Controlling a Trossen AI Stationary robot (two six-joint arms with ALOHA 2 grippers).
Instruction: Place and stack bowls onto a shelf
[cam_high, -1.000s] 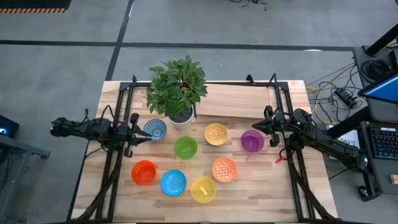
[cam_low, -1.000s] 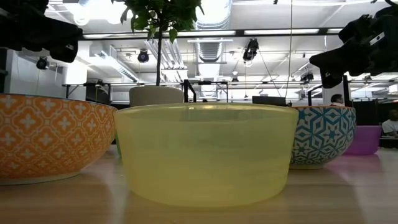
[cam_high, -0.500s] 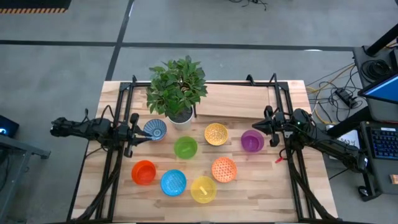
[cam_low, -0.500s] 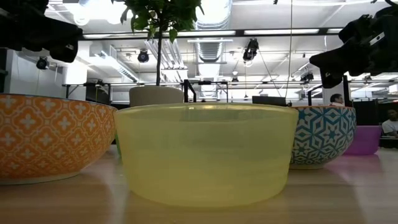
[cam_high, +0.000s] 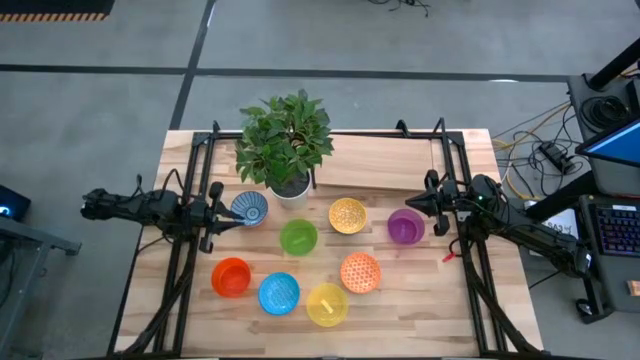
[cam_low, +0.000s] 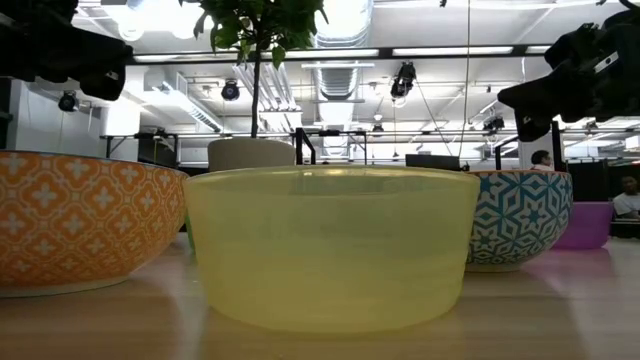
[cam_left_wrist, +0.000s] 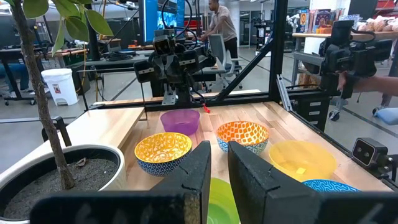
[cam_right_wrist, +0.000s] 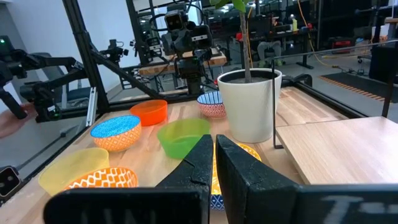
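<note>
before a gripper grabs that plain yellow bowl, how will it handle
The yellow bowl looks see-through and thin-walled, so it is probably light plastic that slides easily on the smooth table. Its wide flat base suggests it won't tip. Its smooth rim may slip between fingers.

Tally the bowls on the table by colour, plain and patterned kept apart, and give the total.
Plain green bowl: 1
Plain purple bowl: 1
Plain red bowl: 1
Plain yellow bowl: 1
Blue patterned bowl: 1
Blue-white patterned bowl: 1
Yellow patterned bowl: 1
Orange patterned bowl: 1
Total: 8
</note>
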